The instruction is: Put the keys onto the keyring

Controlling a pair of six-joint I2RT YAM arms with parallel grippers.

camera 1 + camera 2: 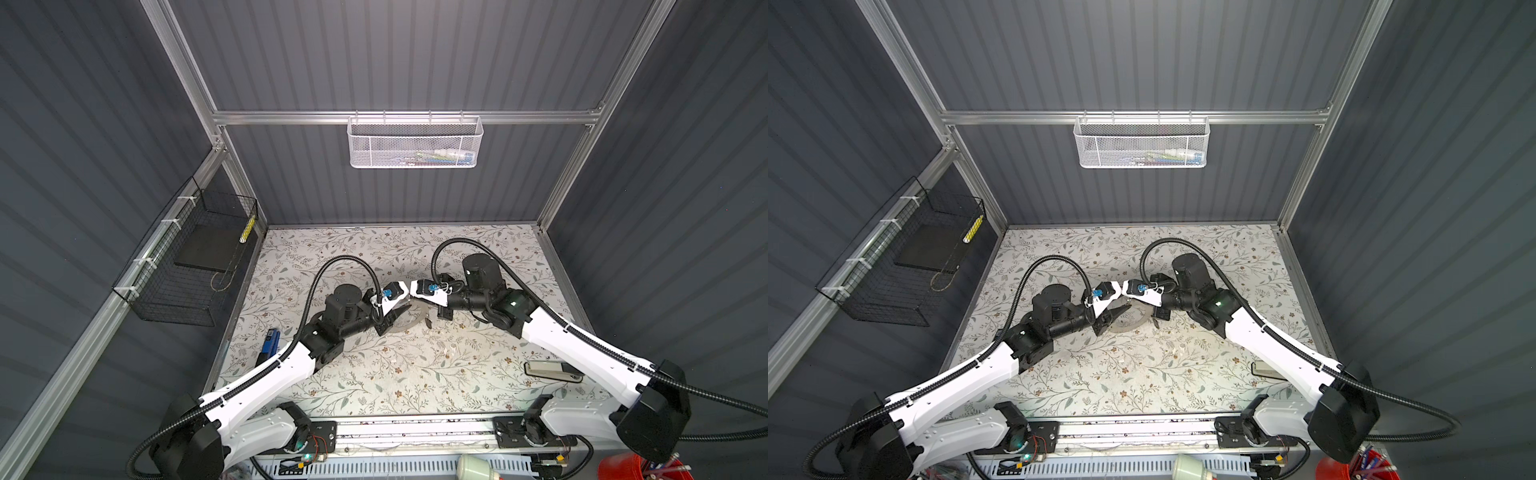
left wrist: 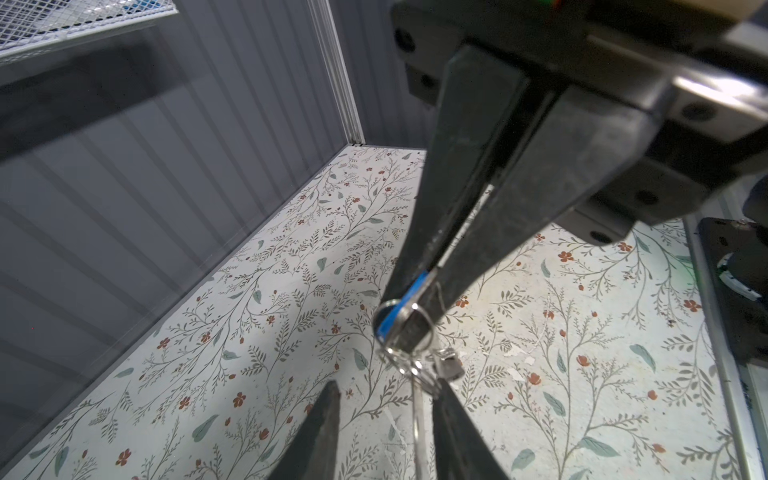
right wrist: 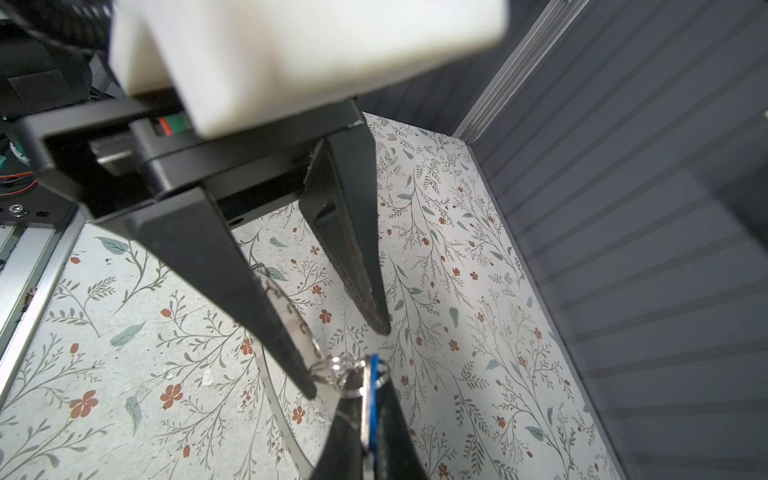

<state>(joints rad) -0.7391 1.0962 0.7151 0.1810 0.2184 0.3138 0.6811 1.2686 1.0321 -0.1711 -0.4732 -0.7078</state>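
Right gripper (image 2: 410, 309) is clamped all the way down on the blue-tagged key (image 2: 390, 320). It's pinching the flat plastic tag, so the little split rings (image 2: 405, 359) dangle off the tip. Left gripper (image 3: 347, 359) sits roughly a third open. The keyring (image 3: 291, 320) runs between its fingers, lying along the inside of one finger (image 3: 249, 291) rather than being squeezed, as far as the wrist views show. The two tips are nose to nose over the middle of the floral table (image 1: 395, 374).

Handling guess: the keyring looks like thin, springy sheet metal, so it's probably light, slick and keen to twist or swing. Gripping flat across the band, close to wherever it opens, seems the safest hold. The key probably weighs next to nothing, and its tag is the only decent place to grab.

Murky bits:
- The gap in the band can't be found in any view.
- It's unclear whether the split rings touch the band.
- A small silvery bit (image 2: 449, 365) behind them could be the blade or a clasp.
- The small dark piece at the keyring's lower edge looks like the black fob key.
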